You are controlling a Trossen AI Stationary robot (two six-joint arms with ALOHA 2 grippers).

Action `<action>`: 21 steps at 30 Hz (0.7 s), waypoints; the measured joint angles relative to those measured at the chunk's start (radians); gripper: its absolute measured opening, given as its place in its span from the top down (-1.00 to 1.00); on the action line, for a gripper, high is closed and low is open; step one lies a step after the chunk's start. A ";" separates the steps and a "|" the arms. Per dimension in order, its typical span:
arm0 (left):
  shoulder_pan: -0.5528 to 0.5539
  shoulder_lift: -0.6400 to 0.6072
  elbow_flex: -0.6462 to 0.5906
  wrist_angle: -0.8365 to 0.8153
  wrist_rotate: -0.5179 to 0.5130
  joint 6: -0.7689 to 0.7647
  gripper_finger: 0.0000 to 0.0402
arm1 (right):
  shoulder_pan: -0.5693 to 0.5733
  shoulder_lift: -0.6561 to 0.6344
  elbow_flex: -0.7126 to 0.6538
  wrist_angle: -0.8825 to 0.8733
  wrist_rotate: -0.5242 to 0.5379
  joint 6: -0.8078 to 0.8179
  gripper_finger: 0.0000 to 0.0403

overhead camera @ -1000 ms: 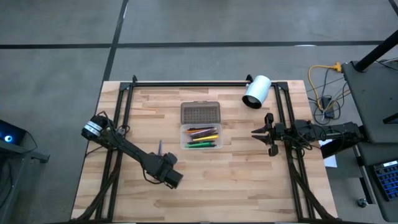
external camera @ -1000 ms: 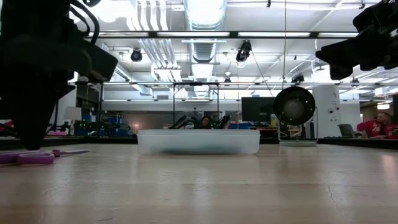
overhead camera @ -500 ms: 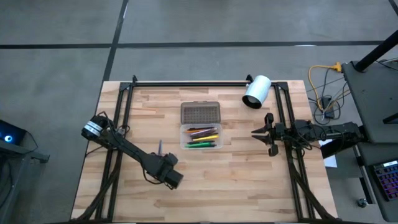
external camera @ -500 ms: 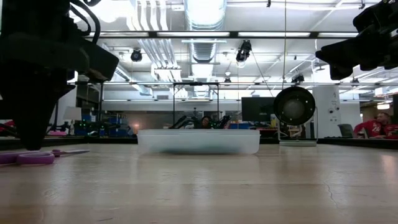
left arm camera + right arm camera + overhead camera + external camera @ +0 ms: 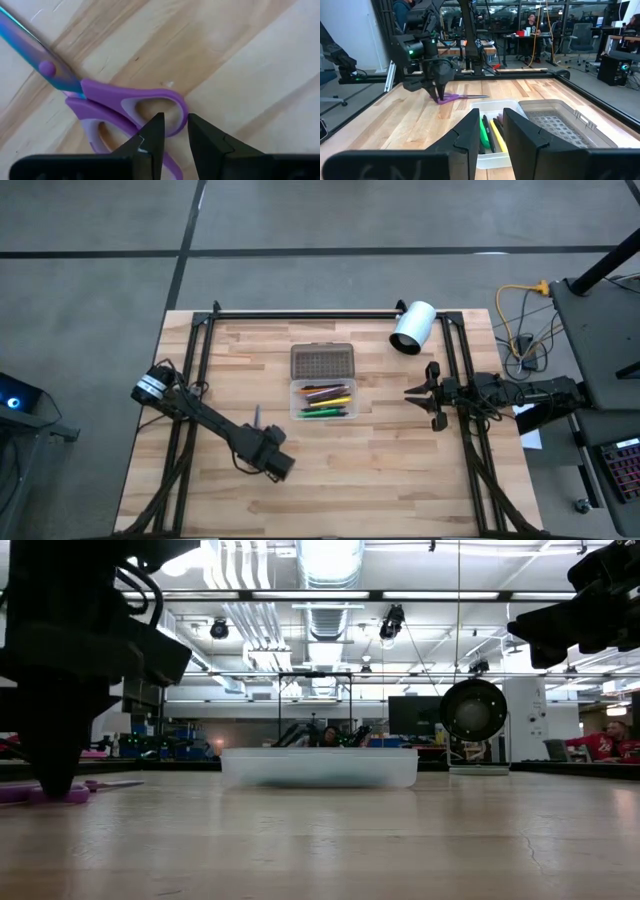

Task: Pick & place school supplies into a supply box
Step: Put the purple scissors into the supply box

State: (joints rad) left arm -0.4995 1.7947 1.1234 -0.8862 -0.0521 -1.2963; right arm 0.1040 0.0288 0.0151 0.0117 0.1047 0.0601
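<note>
The purple-handled scissors (image 5: 100,95) lie flat on the table left of the supply box, blades toward the far edge (image 5: 257,416). My left gripper (image 5: 175,122) points down over their handles (image 5: 55,792), slightly open. One finger is inside a handle loop and the other outside it. The clear supply box (image 5: 322,400) sits mid-table and holds several coloured pens and pencils. Its dotted grey lid (image 5: 322,362) lies open on the far side. My right gripper (image 5: 407,392) waits right of the box above the table, fingers slightly apart (image 5: 491,125). My left gripper comes from above, pointing down, and straddles the rim of one handle loop (image 5: 181,107), one finger (image 5: 155,127) in the hole and one (image 5: 200,135) outside. The scissors lie flat on the table. Whether the fingers touch the rim I cannot tell.
A white cylinder (image 5: 412,327) lies near the table's far right corner. Black frame rails (image 5: 300,313) run along the far edge and both sides. Bare wood (image 5: 380,470) spreads across the near half. People sit in the room beyond (image 5: 532,22).
My left gripper has moved down onto the scissors' handles; in the low view its tip now reaches down over the purple handles, which still show on both sides of it. The scissors and the box have stayed in place.
</note>
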 joint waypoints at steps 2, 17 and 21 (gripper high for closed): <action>0.003 0.000 -0.015 0.016 0.000 0.001 0.65 | 0.000 0.000 0.000 0.000 0.000 0.000 0.61; 0.003 -0.003 -0.055 0.071 -0.005 0.004 0.69 | 0.000 0.000 0.000 0.000 0.000 0.000 0.62; 0.003 -0.002 -0.055 0.074 -0.005 0.034 0.85 | 0.000 0.000 0.000 0.000 0.000 0.000 0.59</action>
State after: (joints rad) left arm -0.4961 1.7929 1.0679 -0.8126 -0.0574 -1.2621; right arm 0.1043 0.0288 0.0151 0.0116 0.1047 0.0601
